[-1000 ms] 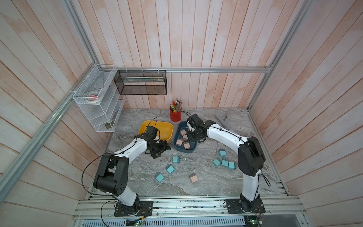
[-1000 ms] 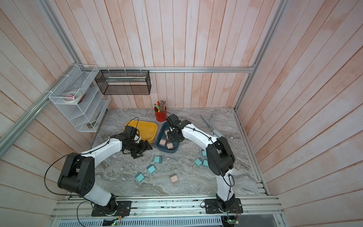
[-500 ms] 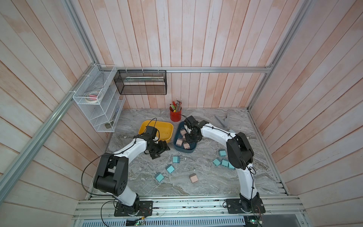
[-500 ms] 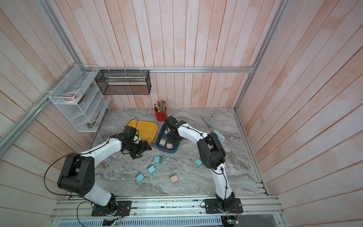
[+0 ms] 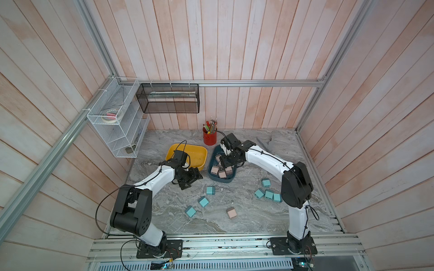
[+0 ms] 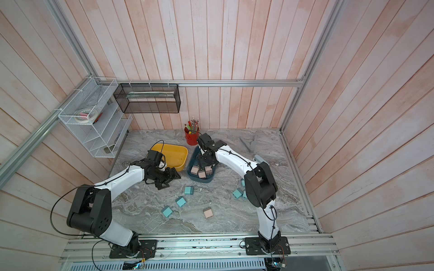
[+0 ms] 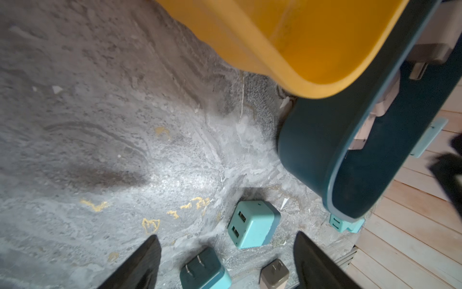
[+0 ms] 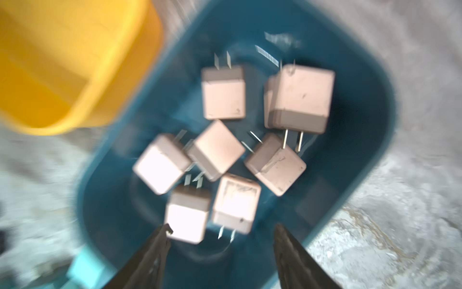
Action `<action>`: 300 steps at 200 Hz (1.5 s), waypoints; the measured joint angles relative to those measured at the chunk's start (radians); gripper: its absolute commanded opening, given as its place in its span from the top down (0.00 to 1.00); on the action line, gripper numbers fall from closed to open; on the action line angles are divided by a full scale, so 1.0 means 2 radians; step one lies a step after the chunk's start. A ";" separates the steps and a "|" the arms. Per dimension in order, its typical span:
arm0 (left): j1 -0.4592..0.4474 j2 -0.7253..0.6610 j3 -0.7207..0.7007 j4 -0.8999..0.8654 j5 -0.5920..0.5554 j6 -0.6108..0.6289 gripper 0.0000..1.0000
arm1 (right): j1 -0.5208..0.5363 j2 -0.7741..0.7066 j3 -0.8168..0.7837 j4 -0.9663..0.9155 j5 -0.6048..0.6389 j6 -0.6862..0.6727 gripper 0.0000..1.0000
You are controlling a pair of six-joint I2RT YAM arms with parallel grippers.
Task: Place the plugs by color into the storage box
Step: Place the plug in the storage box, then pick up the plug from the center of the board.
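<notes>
Several pink plugs point(image 8: 223, 95) lie in the dark blue bin point(image 5: 220, 180), and the yellow bin point(image 5: 199, 152) stands beside it. My right gripper point(image 8: 222, 226) hangs open over the blue bin point(image 8: 362, 100) with nothing between its fingers; it also shows in both top views point(image 5: 229, 160) point(image 6: 206, 162). My left gripper point(image 7: 226, 235) is open low over the table in front of the yellow bin point(image 7: 300, 50), near a teal plug point(image 7: 252, 225). Several teal plugs point(image 5: 203, 201) and one pink plug point(image 5: 231, 213) lie loose on the table.
A red pencil cup point(image 5: 209, 138) stands behind the two bins. A white wire shelf point(image 5: 117, 122) and a black mesh basket point(image 5: 168, 102) hang on the back-left walls. More teal plugs point(image 5: 269, 194) cluster by the right arm's elbow. A grey object point(image 5: 265, 143) lies at the back right.
My right gripper's jaws have spread apart above the blue bin, and its arm has shifted a little. The left arm has stayed where it was.
</notes>
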 measured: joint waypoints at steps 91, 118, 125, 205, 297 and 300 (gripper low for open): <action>0.000 0.000 -0.002 0.012 0.003 -0.013 0.15 | 0.179 -0.164 -0.313 0.026 -0.041 0.098 0.25; 0.000 0.000 -0.012 0.013 0.004 -0.016 0.15 | 0.192 -0.174 -0.374 0.044 -0.052 0.129 0.25; 0.000 0.000 -0.016 0.013 0.004 -0.017 0.15 | 0.193 -0.174 -0.383 0.049 -0.054 0.134 0.24; -0.001 -0.019 -0.044 0.013 0.004 -0.021 0.15 | 0.195 -0.155 -0.385 0.105 -0.051 0.154 0.44; -0.001 -0.020 -0.049 0.023 0.004 -0.026 0.15 | 0.186 -0.143 -0.309 0.052 -0.028 0.140 0.63; -0.001 -0.020 -0.049 0.023 0.004 -0.027 0.15 | 0.183 -0.143 -0.297 0.047 -0.027 0.138 0.63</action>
